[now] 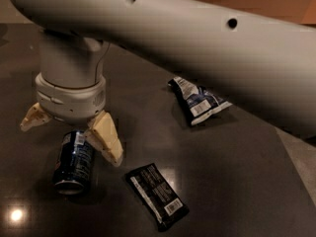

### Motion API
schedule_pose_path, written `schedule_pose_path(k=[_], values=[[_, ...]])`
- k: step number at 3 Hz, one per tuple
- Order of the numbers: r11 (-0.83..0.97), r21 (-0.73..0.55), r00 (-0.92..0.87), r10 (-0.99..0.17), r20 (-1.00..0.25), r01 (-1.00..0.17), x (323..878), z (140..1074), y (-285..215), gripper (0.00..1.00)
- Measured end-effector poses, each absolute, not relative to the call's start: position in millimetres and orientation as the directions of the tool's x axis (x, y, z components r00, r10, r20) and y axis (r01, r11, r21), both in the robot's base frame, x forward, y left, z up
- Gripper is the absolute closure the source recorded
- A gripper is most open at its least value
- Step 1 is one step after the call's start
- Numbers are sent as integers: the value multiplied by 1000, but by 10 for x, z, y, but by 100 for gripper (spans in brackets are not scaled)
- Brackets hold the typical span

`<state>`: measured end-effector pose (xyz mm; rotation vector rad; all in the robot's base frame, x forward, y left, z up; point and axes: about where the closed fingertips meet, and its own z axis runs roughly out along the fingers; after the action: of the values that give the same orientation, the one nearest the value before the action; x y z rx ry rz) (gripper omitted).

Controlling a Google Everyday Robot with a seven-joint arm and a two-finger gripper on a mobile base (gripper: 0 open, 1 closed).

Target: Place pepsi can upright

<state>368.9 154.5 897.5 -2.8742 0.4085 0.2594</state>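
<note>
The pepsi can (73, 163) is dark blue with silver ends and lies on its side on the dark table (237, 181), at the lower left, its open end toward the camera. My gripper (70, 137) hangs just above the can's far end. Its two cream fingers are spread wide, one at the left (33, 117) and one at the right (106, 138), on either side of the can's upper part. The fingers hold nothing. The can's far end shows just below the wrist.
A flat black rectangular wrapper (156, 195) lies just right of the can. A blue-and-white wrinkly snack bag (197, 100) lies further back to the right. My big grey arm (197, 48) crosses the top of the view. The table's right edge runs at the far right.
</note>
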Motion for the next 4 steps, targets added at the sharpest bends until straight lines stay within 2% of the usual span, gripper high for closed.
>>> schedule_pose_path(k=[2, 4], values=[[-978, -157, 985, -118, -124, -137, 3563, 8733, 1682, 0], [-995, -79, 997, -56, -51, -59, 3531, 8497, 1713, 0]])
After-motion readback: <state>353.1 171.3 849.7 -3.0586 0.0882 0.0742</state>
